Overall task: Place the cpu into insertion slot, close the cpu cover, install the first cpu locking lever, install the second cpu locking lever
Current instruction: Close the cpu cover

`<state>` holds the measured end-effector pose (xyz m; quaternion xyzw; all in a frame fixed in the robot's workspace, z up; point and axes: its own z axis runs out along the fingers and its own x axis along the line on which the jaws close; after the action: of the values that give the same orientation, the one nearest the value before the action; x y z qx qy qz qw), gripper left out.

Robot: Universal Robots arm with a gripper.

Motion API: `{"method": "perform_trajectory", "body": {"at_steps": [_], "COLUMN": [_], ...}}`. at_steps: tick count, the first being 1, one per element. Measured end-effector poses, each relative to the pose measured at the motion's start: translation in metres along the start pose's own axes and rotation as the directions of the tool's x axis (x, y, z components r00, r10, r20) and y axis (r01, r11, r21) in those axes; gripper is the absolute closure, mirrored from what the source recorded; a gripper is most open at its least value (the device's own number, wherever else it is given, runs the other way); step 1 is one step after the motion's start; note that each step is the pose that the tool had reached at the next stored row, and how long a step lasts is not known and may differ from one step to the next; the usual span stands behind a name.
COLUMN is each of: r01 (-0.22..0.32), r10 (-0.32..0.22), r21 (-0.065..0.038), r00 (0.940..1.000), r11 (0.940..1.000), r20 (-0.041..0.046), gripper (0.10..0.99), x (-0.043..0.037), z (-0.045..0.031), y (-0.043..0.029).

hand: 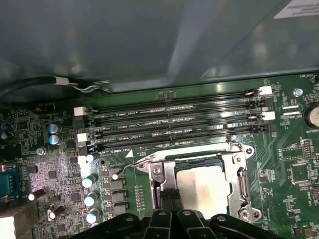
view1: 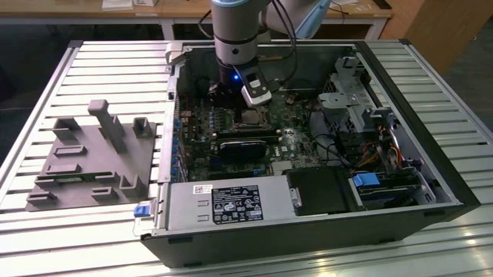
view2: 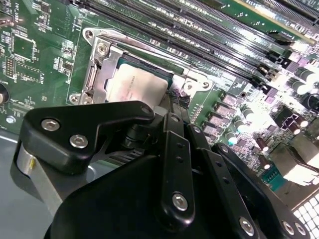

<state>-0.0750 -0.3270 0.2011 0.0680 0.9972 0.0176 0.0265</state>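
**Closed tool (hand: 169, 198) at the socket edge; cpu (hand: 203, 186) seated under its cover**

Black tool links lay nearest the lens in both wrist views. The two fingers (hand: 162, 199) stood pressed together, gripping nothing that could be seen. Their tips were just beside one edge of the insertion slot (hand: 239, 149).

The cpu lay flat in the slot. Its silver top showed through the window of the cpu cover (hand: 166, 175), which lay down around it. A thin wire lever (hand: 132, 167) projected past the socket corner toward the capacitors (hand: 89, 199); whether it was latched could not be told.

In the exterior view the arm (view1: 235, 34) reached straight down into the open computer case (view1: 431, 173) on the slatted surface (view1: 100, 63).

Probable hazards:

- The lever was thin and springy. Narrow fingertips could slip off it and strike the capacitors or the memory slots (hand: 174, 122) nearby.
- An unlatched lever would let the cover lift, leaving the cpu unclamped.
- Downward force applied off the lever could load the cover or the cpu top and damage the socket contacts.
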Motion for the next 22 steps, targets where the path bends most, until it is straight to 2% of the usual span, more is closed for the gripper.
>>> {"method": "perform_trajectory", "body": {"at_steps": [11,19,22], "r01": [0.000,0.000,0.000], "r10": [0.000,0.000,0.000], "r21": [0.000,0.000,0.000], "r00": [1.0000,1.0000,1.0000], "r11": [1.0000,1.0000,1.0000], "r20": [0.0000,-0.0001,-0.0002], "gripper": [0.980,0.980,0.980], "x": [0.0005,-0.0001,-0.0016], "z": [0.0019,-0.0089,-0.0091], "y": [-0.0001,0.0003,0.0006]}}
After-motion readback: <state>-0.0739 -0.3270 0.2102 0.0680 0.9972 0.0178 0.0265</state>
